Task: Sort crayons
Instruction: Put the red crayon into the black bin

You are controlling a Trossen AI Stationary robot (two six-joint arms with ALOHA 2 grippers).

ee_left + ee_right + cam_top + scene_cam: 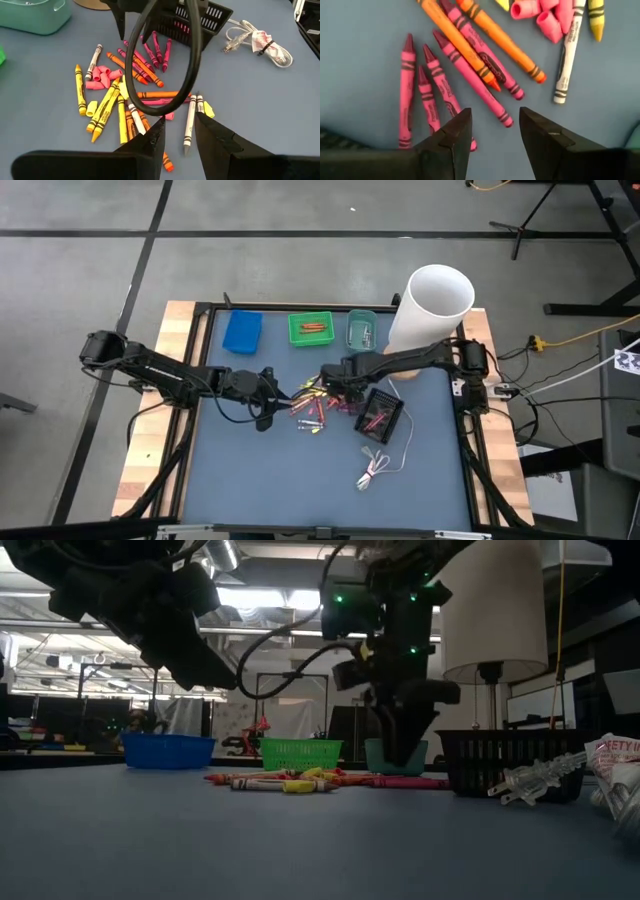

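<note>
- Right gripper (492, 132): jaws open, empty, low over pink wax crayons (427, 95) beside black mesh basket (381, 416).
- Left gripper (177, 137): open, empty, above yellow crayons (104, 104).

On the blue-grey table (260, 470) we see loose crayons (315, 412), a black basket (382, 414), a coiled white cable (376, 470), blue (242, 332), green (311, 328) and teal trays (362, 330), and a white cylinder (432, 308).
</note>
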